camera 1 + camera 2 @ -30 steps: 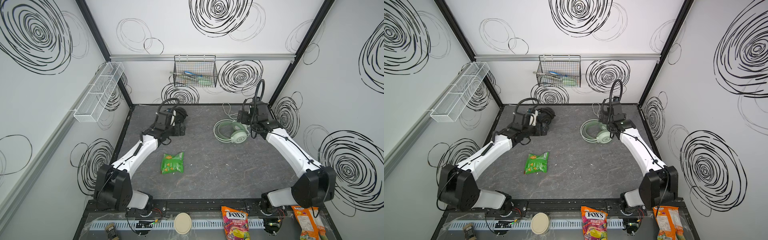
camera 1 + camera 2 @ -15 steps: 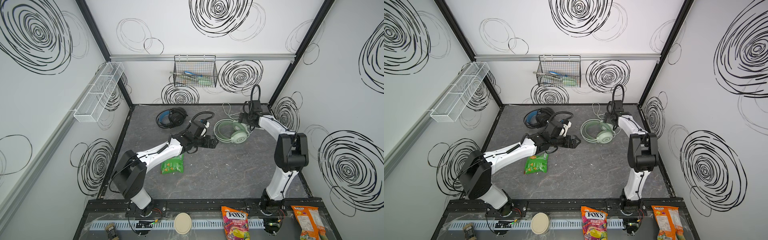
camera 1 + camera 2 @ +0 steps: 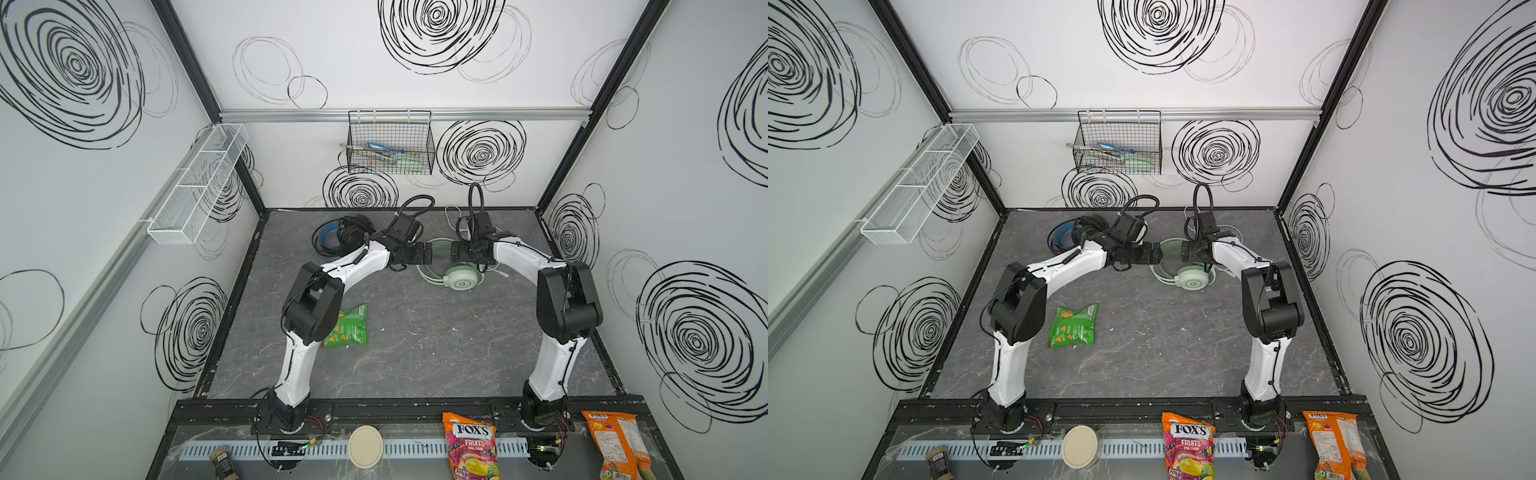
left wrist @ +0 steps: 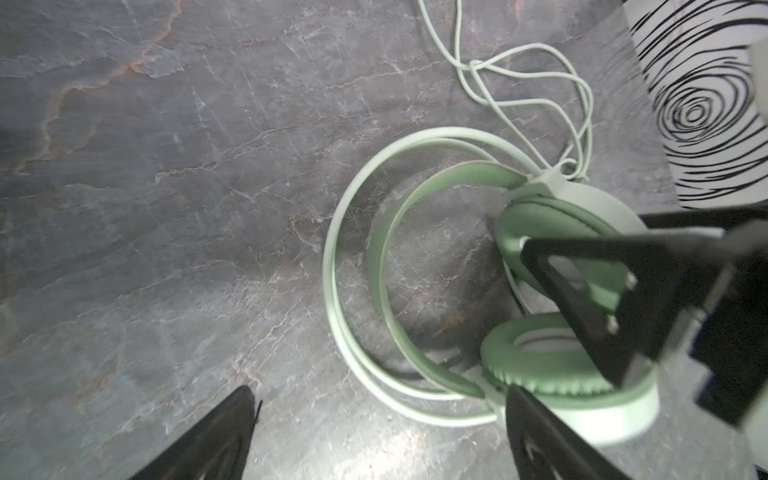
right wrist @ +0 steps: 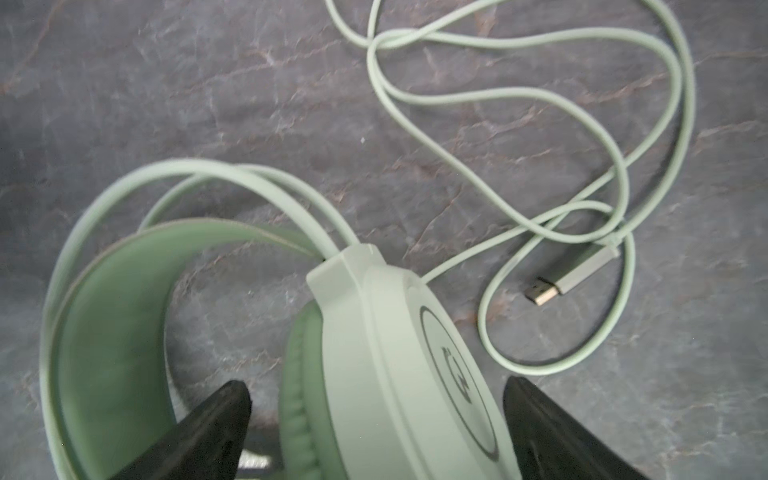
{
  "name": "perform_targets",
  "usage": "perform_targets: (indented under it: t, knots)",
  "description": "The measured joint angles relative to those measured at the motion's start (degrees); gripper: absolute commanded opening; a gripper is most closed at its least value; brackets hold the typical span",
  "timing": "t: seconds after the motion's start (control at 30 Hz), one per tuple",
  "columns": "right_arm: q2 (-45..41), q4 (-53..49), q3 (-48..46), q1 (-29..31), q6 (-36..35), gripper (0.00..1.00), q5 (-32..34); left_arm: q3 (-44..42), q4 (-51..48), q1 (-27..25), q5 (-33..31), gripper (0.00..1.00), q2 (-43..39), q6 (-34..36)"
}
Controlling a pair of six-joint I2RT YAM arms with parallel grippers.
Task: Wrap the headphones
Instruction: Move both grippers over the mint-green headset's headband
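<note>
Mint green headphones (image 3: 461, 282) (image 3: 1192, 282) are lying flat on the grey tabletop (image 3: 436, 353), toward the back and a little right of the middle. Their headband is curving away toward the left arm, and the two ear cups are sitting close together. The pale cable (image 5: 536, 369) is trailing off behind them in loose loops, unwrapped, with its plug (image 5: 577, 274) resting on the stone-patterned surface.

The right gripper (image 3: 454, 251) (image 3: 1183, 252) is hanging over the headset with its fingers standing wide apart. From the right wrist camera, one ear cup (image 5: 374, 332) is sitting between the two fingers (image 5: 208, 428), which are just starting to close on it.

The left gripper (image 3: 426, 253) (image 3: 1156, 252) is reaching in from the other side, facing the right one across the headband. Its fingers (image 4: 216, 440) are also spread wide and holding nothing. From its wrist camera they are hovering over bare tabletop beside the headband, with one finger just beside the nearer ear pad (image 4: 561, 365). I cannot tell whether it is touching the pad.

The black headphones (image 3: 349, 237) (image 3: 1088, 227), showing their blue lining, are lying at the back left behind the left arm's wrist, apart from both grippers. A green snack bag (image 3: 347, 328) is lying well in front of them, near the left arm's elbow.
</note>
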Motion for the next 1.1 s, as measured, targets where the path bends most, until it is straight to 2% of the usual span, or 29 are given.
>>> perform_targets:
  t: [0.13, 0.33, 0.5, 0.6, 0.7, 0.9, 1.1]
  knots:
    - [-2.0, 0.0, -2.9, 2.1, 0.5, 0.98, -0.3, 2.9, -4.1, 1.0, 0.0, 0.96, 3.1, 1.5]
    - [-2.2, 0.0, -3.3, 3.4, 0.4, 0.91, 0.8, 12.3, -8.2, 4.0, -0.1, 0.96, 8.8, 6.0]
    - [-2.2, 0.0, -3.3, 3.6, -0.7, 0.78, 2.3, 15.5, -9.8, 4.8, -0.2, 0.96, 11.3, 8.1]
    - [-2.8, 0.5, -4.4, 4.2, -1.5, 0.75, 3.1, 15.4, -10.7, 4.3, -0.2, 0.96, 11.4, 9.2]
    - [-4.4, 0.9, -6.4, 5.7, -2.3, 0.74, 3.7, 12.7, -10.0, 3.5, -0.2, 0.96, 10.4, 10.2]
    - [-8.1, 0.9, -10.1, 10.3, -3.5, 0.73, 3.7, 1.7, -9.7, 2.0, -0.1, 0.96, 5.3, 11.3]
    - [-13.7, 0.5, -13.8, 14.0, -3.4, 0.73, 3.0, -9.9, -8.7, 1.1, -2.6, 0.98, -1.2, 12.0]
